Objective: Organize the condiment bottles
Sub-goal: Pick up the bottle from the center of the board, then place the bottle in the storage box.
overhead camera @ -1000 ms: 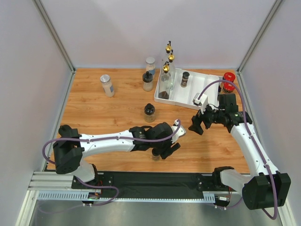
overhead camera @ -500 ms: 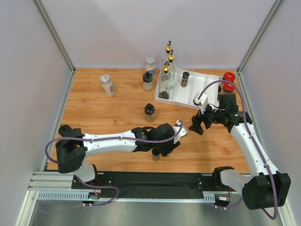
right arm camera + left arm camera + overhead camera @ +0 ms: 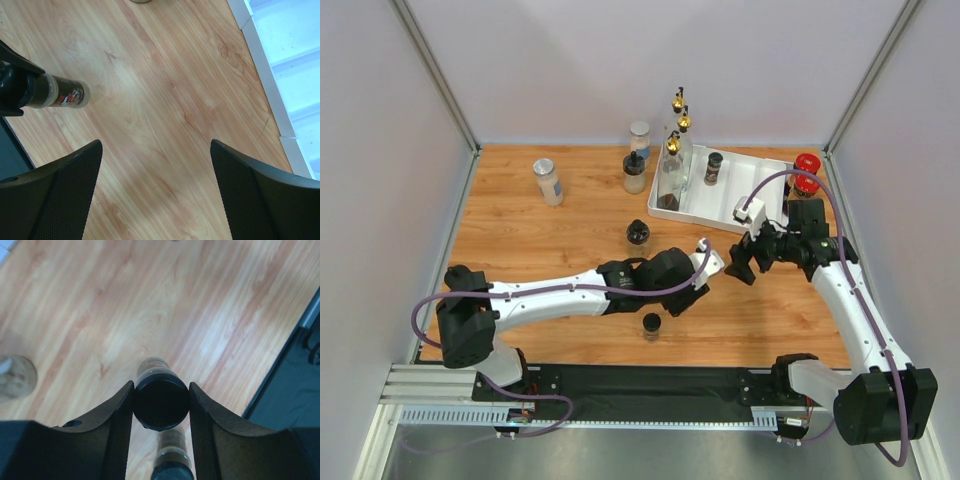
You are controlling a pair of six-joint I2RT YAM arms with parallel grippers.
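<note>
"Holding anything on the left when you paused it?" the desk asked.

"Yes. A small black-capped spice jar [image 3: 161, 405] was in the left gripper [image 3: 161, 391]. Its fingers [image 3: 117, 415] were pinched on either side of the cap, and the glass body pointed down at the wood near the middle of the table [image 3: 550, 250]. I could not tell whether its base touched the boards."

"And around it?"

"A second black-capped jar [image 3: 651, 324] stood on the near side of that gripper, apart from it. A third jar [image 3: 638, 233] with the same cap stood just beyond it. My right gripper [image 3: 155, 150] hung over bare wood just beside the held jar, its fingers spread wide with nothing between them."

"Further out?"

"The white tray [image 3: 705, 214] lay at the back right. A tall gold-spouted bottle [image 3: 670, 172] stood at its left end and a small dark-capped jar [image 3: 713, 167] stood one section over. Two more tall bottles [image 3: 682, 122] stood behind the first in the tray's left end. Two red-lidded jars [image 3: 807, 164] sat at its right end, though I could not tell whether they were inside it or beside it. One silver-lidded jar [image 3: 639, 135] stood left of the tray with another black-topped jar [image 3: 634, 172] just in front of it. A second silver-lidded jar [image 3: 548, 181] stood well apart at the back left."
</note>
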